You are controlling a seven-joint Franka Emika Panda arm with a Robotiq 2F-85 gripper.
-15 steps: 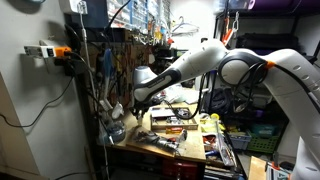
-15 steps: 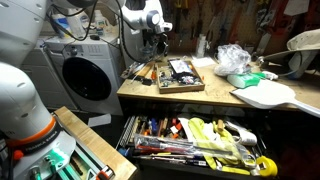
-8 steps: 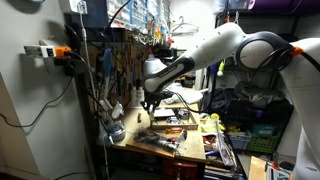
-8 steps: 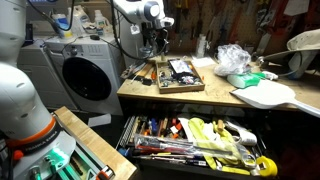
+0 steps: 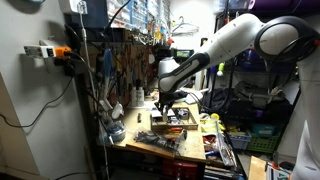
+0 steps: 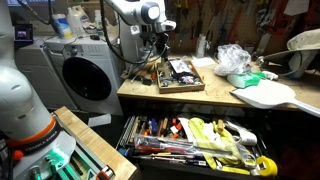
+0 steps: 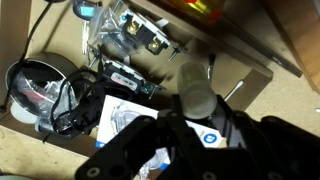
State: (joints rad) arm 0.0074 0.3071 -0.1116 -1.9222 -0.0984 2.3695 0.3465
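My gripper (image 7: 200, 125) is hanging just above the wooden tray (image 6: 182, 90); in the wrist view its dark fingers are filling the lower edge, and a blurred grey rounded shape is sitting between them; the fingers are pinching it.

Directly beneath me, flat items are lying loosely scattered: a glossy blue and white packet (image 7: 125, 115), electrical fittings with metal terminals (image 7: 125, 75) and crinkled clear packaging (image 7: 135, 35); a coil of black cable (image 7: 40, 95) is lying beside them, round and slack; open room is showing among them.

In both exterior views the tray is sitting on the workbench (image 6: 215, 98), near the end closest to the washing machine (image 6: 85, 75), with my gripper (image 6: 160, 50) above its far corner; the tray is shallow, rectangular, with low straight walls.

Further along the bench top, a crumpled clear plastic bag (image 6: 232, 58) and a smooth white dustpan (image 6: 265, 95) are lying well apart from the tray; bare wood is lying between them.

Below the front edge, an open drawer (image 6: 195, 140) is jutting out, crowded with tools.

Behind me, in an exterior view, a wall of hanging tools (image 5: 115, 60) is closing off the back of the bench.
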